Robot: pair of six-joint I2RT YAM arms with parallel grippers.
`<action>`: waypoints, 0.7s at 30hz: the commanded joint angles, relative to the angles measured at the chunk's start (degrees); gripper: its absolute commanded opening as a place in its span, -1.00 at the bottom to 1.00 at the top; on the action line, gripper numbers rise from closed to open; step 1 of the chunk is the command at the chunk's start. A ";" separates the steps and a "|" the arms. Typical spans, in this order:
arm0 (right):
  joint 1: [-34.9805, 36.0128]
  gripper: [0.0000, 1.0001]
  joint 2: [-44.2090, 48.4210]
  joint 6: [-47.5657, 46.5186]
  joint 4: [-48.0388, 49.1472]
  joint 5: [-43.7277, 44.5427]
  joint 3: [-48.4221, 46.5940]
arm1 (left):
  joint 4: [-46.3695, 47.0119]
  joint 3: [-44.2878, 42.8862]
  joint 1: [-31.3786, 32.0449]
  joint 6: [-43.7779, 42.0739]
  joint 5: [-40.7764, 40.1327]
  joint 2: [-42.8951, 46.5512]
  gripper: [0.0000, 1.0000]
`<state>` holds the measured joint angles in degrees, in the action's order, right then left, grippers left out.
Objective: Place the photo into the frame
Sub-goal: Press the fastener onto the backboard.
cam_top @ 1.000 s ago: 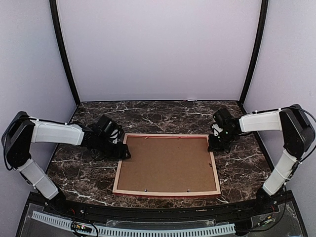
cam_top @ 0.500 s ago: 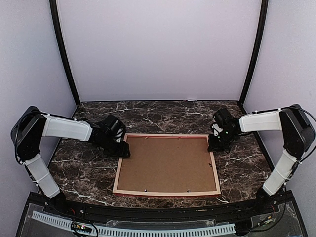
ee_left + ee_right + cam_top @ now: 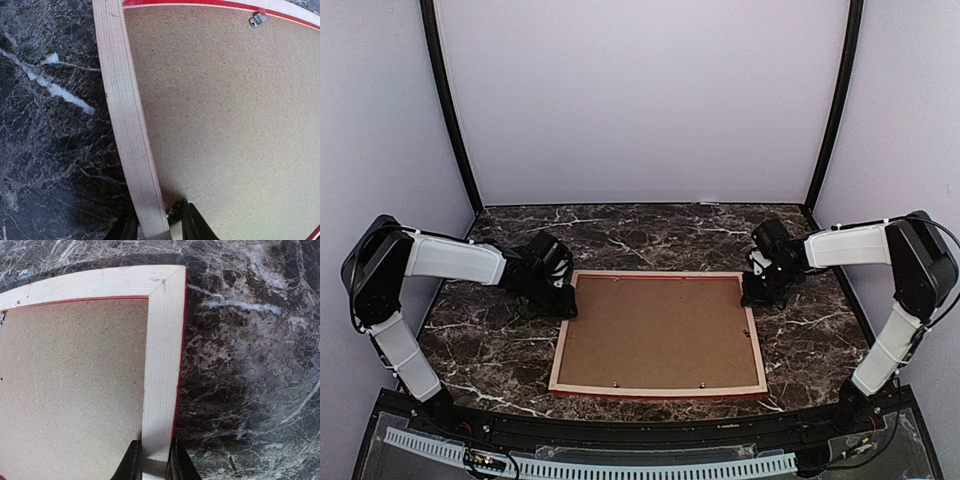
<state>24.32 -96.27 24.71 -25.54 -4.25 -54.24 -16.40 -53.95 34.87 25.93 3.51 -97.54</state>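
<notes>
The frame (image 3: pixel 660 388) lies face down on the marble table, pale wood back up, with a thin red edge showing. A plain brown backing board (image 3: pixel 660 330) fills it. The photo is hidden. My left gripper (image 3: pixel 564 308) straddles the frame's left rail (image 3: pixel 125 110) near its far corner, one finger outside and the other inside against a small metal clip (image 3: pixel 173 212); that gripper (image 3: pixel 156 220) is still part open around the rail. My right gripper (image 3: pixel 750 297) is shut on the right rail (image 3: pixel 162 350) just below the far right corner, its fingers (image 3: pixel 156 455) pressing both sides.
Small metal tabs (image 3: pixel 258 19) sit along the inner edge of the frame. Dark marble table (image 3: pixel 480 350) surrounds the frame on all sides. Pale walls and black posts (image 3: pixel 450 110) close off the back and sides.
The left arm has shifted, and its jaws have narrowed round the left rail of the frame. The right arm and the frame have not moved.
</notes>
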 commanded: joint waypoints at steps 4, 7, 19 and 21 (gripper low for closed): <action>-0.17 -0.82 -3.29 -2.02 0.68 -0.21 0.64 | -0.56 1.29 0.24 -1.67 0.26 0.20 -0.47; -0.15 -0.83 -3.42 -2.12 0.84 -0.27 0.71 | 0.08 1.43 0.28 -2.03 1.15 0.58 -0.56; -0.15 -0.61 -1.83 -2.34 -0.42 0.45 -0.45 | 1.16 1.88 0.22 -1.68 2.78 2.40 -0.04; -0.15 -0.56 -1.41 -2.43 -0.91 0.54 -0.85 | 0.91 2.17 0.20 -1.38 2.66 3.03 0.01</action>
<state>24.21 -96.53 23.97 -25.65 -4.25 -54.63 -15.09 -53.06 34.89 24.67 5.21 -97.14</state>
